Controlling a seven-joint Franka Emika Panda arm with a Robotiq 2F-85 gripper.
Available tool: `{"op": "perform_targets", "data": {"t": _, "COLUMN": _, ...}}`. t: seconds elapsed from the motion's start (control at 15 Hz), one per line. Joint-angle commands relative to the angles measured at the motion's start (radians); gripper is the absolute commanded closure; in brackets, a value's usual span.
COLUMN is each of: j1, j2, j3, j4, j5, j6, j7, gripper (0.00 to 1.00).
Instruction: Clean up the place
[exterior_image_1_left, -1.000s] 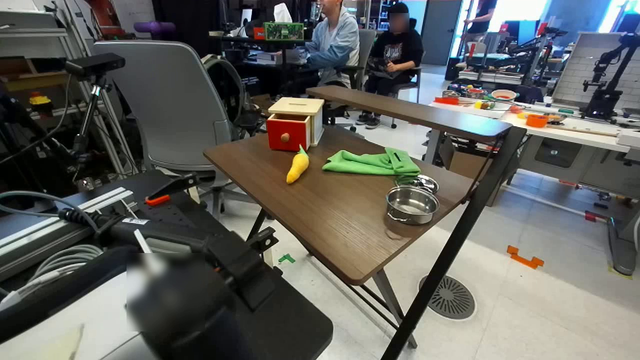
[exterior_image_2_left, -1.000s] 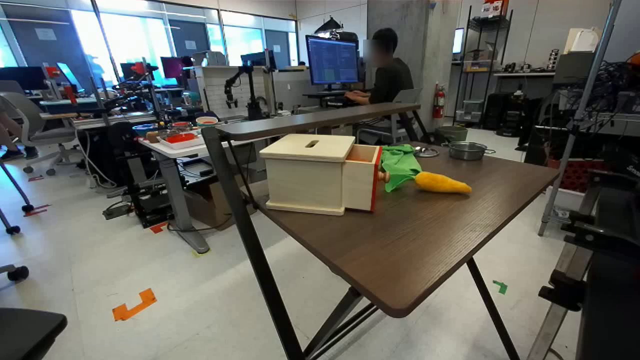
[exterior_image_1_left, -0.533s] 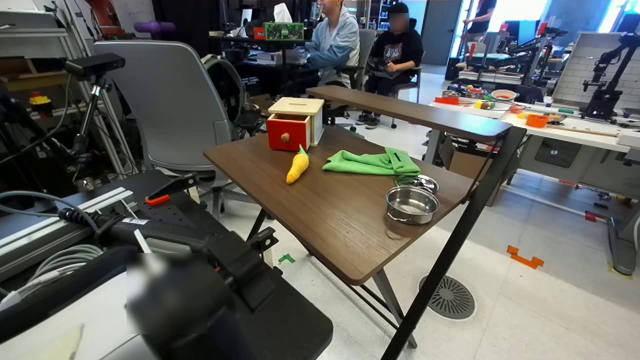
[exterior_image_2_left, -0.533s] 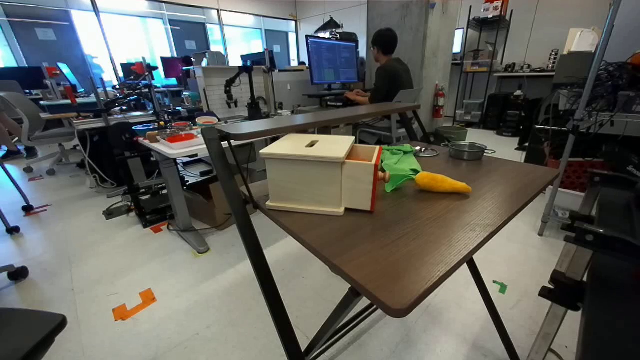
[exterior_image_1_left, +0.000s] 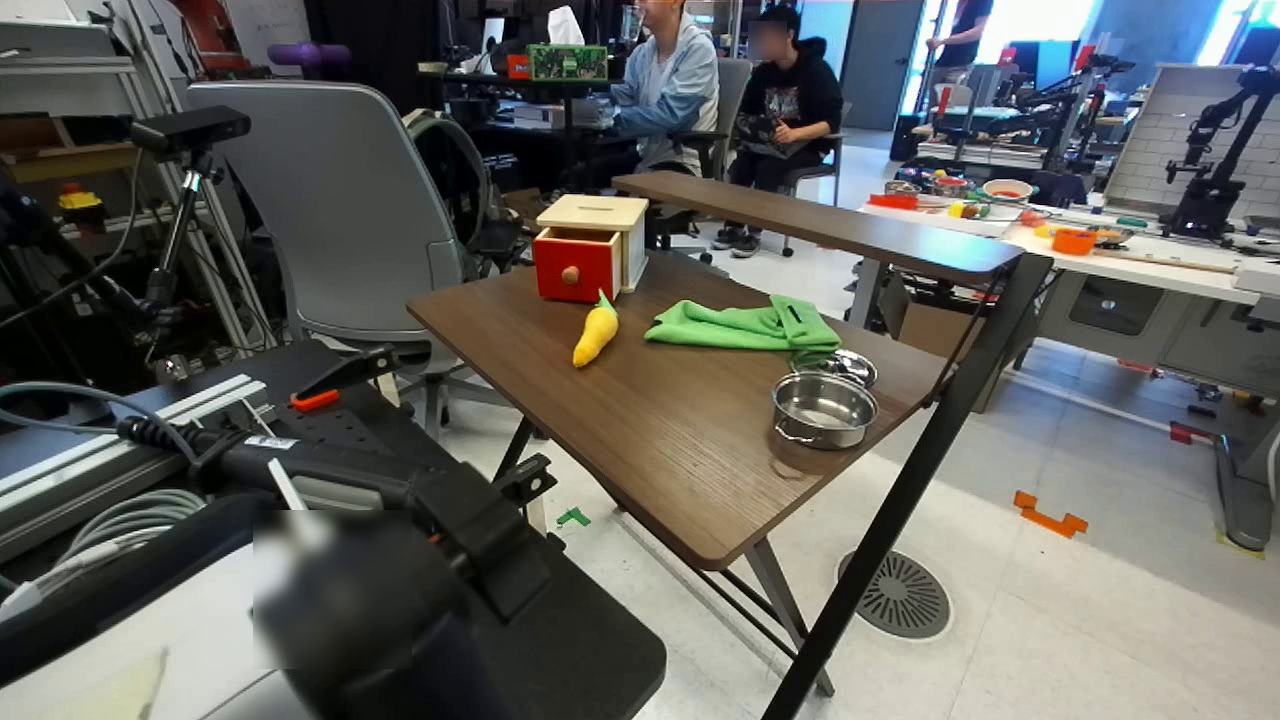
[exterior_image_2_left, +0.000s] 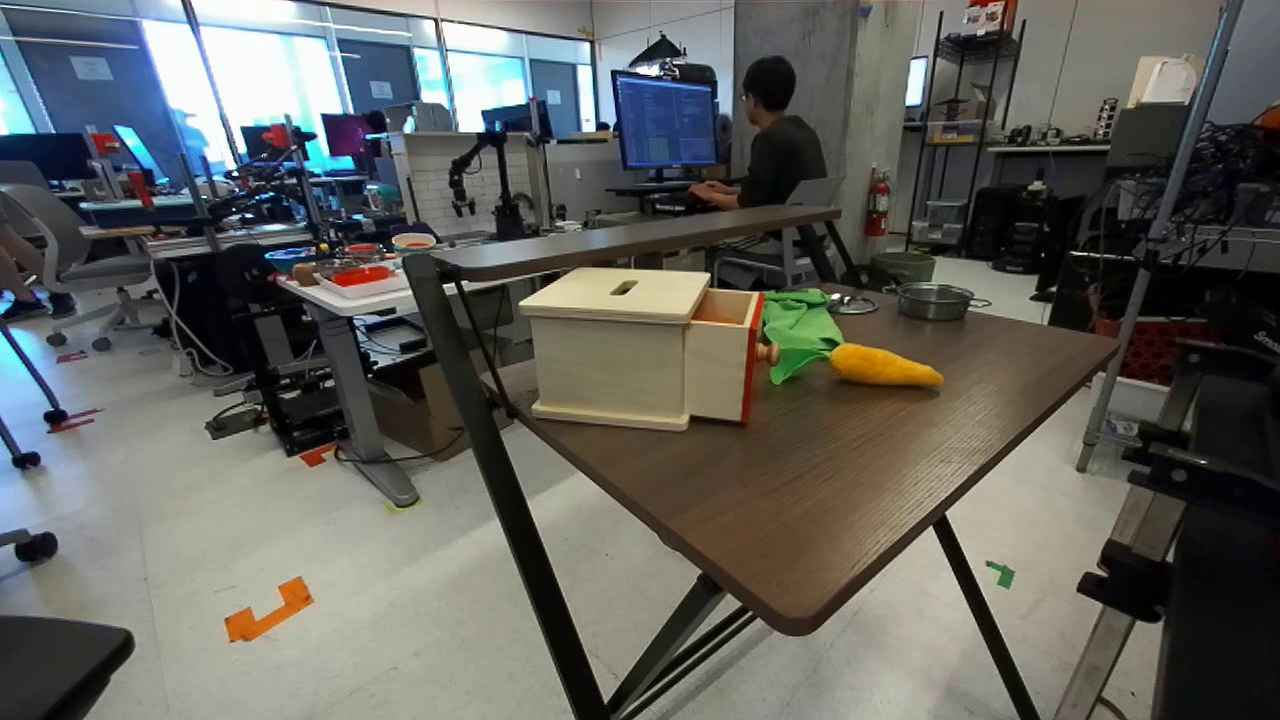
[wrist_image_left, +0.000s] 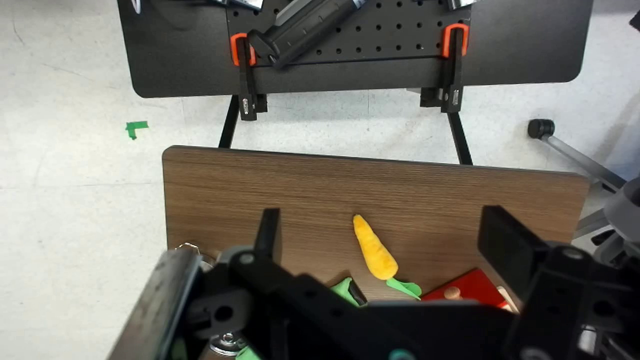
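The dark brown tabletop (exterior_image_1_left: 650, 430) shows in both exterior views (exterior_image_2_left: 850, 490) and the wrist view (wrist_image_left: 310, 185). On it lies a yellow plush carrot (exterior_image_1_left: 597, 335) with a green top. A green cloth (exterior_image_1_left: 725, 328) lies crumpled, touching a metal lid (exterior_image_1_left: 855, 367) beside a small steel pot (exterior_image_1_left: 825, 412). A pale wooden box (exterior_image_2_left: 610, 365) has its red-fronted drawer (exterior_image_2_left: 722, 360) pulled partly out. In the wrist view my gripper (wrist_image_left: 382, 220) is wide open and empty, above the tabletop, the carrot (wrist_image_left: 375, 250) showing between its fingers. The gripper hides most of the cloth and pot there.
A raised narrow shelf (exterior_image_1_left: 820, 225) runs along one tabletop side, with a slanted black leg (exterior_image_1_left: 915, 470). A black bench (wrist_image_left: 175, 60) with orange-marked clamps stands across a gap. A grey chair (exterior_image_1_left: 330, 200) and a pale workbench (exterior_image_1_left: 1230, 280) stand around.
Nothing on the tabletop has moved. A seated person in the background has leaned slightly.
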Motion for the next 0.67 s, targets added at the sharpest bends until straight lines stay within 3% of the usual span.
{"op": "perform_targets", "data": {"t": 0.0, "j1": 0.008, "j2": 0.0, "j3": -0.007, "j4": 0.002, "j5": -0.004, "j6": -0.002, "j7": 0.004, "gripper": 0.0}}
{"op": "perform_targets", "data": {"t": 0.27, "j1": 0.004, "j2": 0.006, "j3": -0.005, "j4": -0.01, "j5": -0.018, "j6": 0.031, "j7": 0.003, "gripper": 0.0}}
{"op": "perform_targets", "data": {"t": 0.4, "j1": 0.003, "j2": 0.041, "j3": -0.004, "j4": -0.027, "j5": -0.032, "j6": 0.13, "j7": -0.001, "gripper": 0.0}}
{"op": "perform_targets", "data": {"t": 0.6, "j1": -0.01, "j2": 0.147, "j3": 0.009, "j4": -0.053, "j5": -0.083, "j6": 0.38, "j7": 0.017, "gripper": 0.0}}
